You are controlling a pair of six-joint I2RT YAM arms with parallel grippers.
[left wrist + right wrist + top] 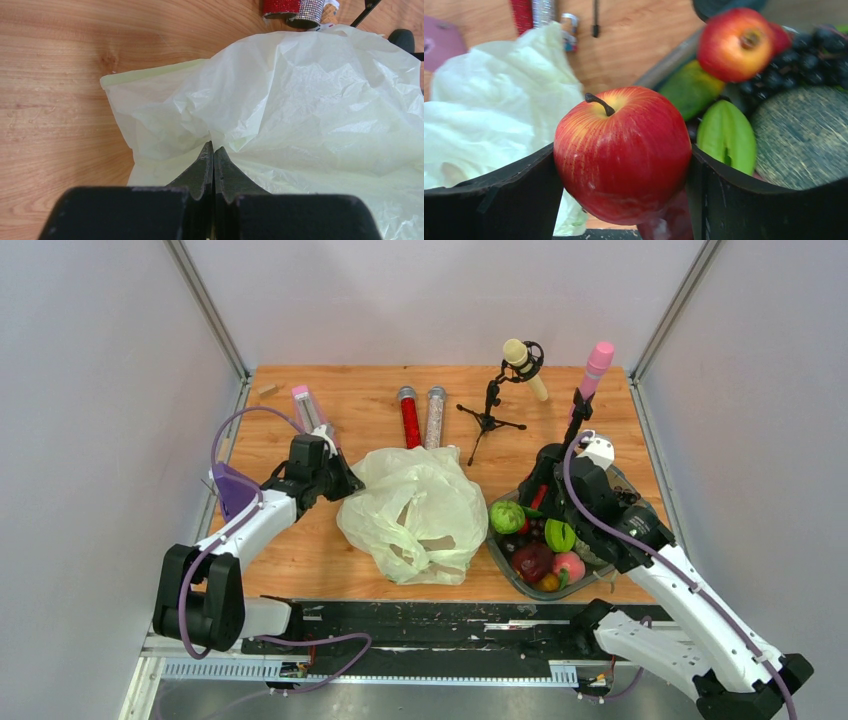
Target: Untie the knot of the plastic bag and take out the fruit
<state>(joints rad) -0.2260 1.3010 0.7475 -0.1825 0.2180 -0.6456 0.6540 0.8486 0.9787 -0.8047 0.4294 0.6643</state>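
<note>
The right gripper (624, 170) is open about as wide as 1 apple. Its 2 black fingers squeeze a shiny red toy apple with a dark stalk (623, 152), 1 on each side. The left gripper (214, 157) is closed tight, with its fingers pressed flat together. Its tips touch a wrinkle at the left edge of the thin pale green plastic bag (415, 515) - I cannot tell if a bit of plastic is pinched between them.

The left arm reaches forward from its base, bent at the elbow, low over the wooden table (350, 410). The right arm stretches up and over the grey tray (503, 558) from the right.

There is 1 bag, lying crumpled between the 2 arms. The wrist view shows 2 red apples - 1 held, with the bag on 1 side and the tray on the other, and 1 red and yellow apple (735, 42) in the tray. 1 light green round toy fruit (507, 516) sits in the tray on the side next to the bag.
</note>
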